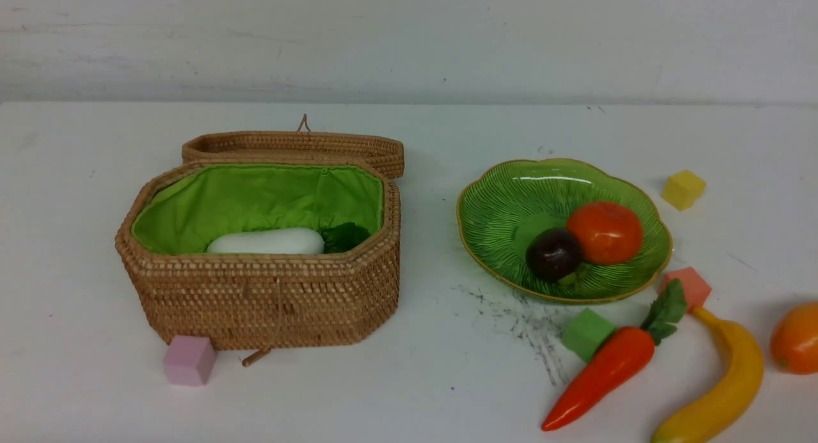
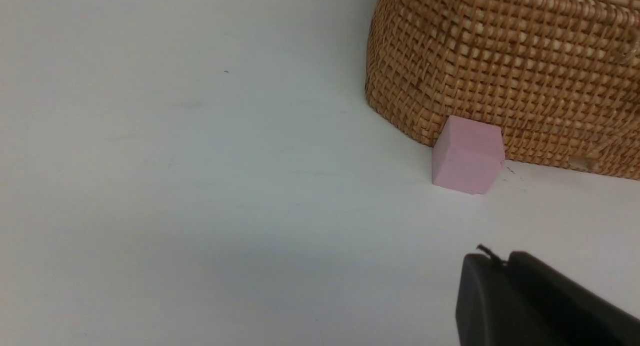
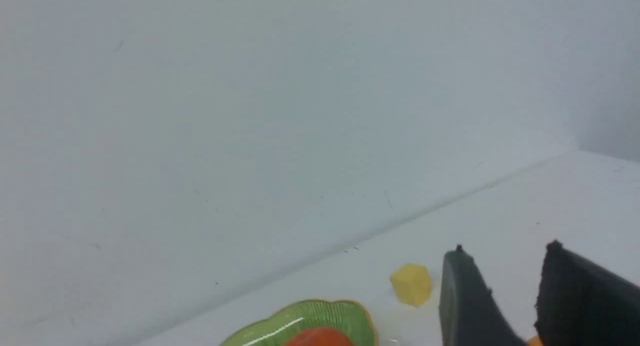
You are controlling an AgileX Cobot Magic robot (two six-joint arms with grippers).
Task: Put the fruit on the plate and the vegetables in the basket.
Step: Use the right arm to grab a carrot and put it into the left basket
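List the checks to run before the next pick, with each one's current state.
1. Basket open, radish inside: ok.
2. Plate has bare room left: ok.
3. Carrot, banana, mango sorted: not ok, all on the table.
4. Right gripper open and empty: ok.
5. Left gripper shut, holding nothing: ok.
6. Eggplant located: cannot tell, not in view.

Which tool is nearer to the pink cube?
Left. The left tool is just short of the pink cube beside the basket; the right tool is far off, near the yellow cube and plate.
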